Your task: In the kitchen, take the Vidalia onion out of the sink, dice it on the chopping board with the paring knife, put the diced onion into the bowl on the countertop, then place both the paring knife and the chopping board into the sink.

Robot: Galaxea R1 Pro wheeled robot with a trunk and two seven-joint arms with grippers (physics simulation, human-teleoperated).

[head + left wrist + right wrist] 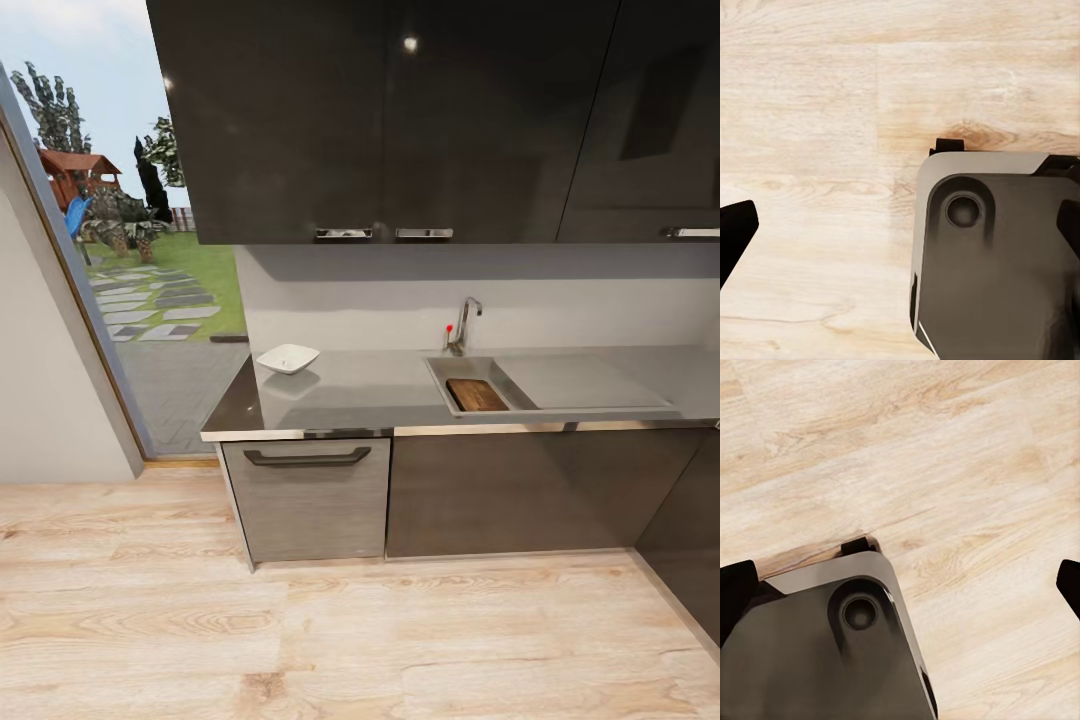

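Kitchen, seen from the head camera at a standoff from the counter run.

- Countertop (pixel 380 395): dark grey, glossy, with a thin bright edge, running along the grey wall.
- Sink (pixel 440 378): grey rectangular basin set into the countertop, with a flat drainer area beside it; chrome tap (pixel 466 318) with a red knob behind it.
- Chopping board (pixel 476 395): dark brown, lying inside the sink basin.
- Bowl (pixel 288 358): white, squarish rim, on the countertop near its window end, well apart from the sink.
- Upper cabinets (pixel 400 120): glossy black, with chrome handles along the bottom edge.
- Lower cabinets (pixel 520 490): dark grey; a lighter drawer front (pixel 308 500) with a dark handle below the bowl.
- Floor (pixel 300 640): pale wood planks.
- Window (pixel 130 230): garden outside.
- Onion and knife: too small to make out.

Left gripper (pixel 900 232): two dark fingertips at opposite frame edges, spread wide, nothing between them; robot base (pixel 997 255) and floor beneath.

Right gripper (pixel 900 585): likewise spread wide, holding nothing, over the base and floor.
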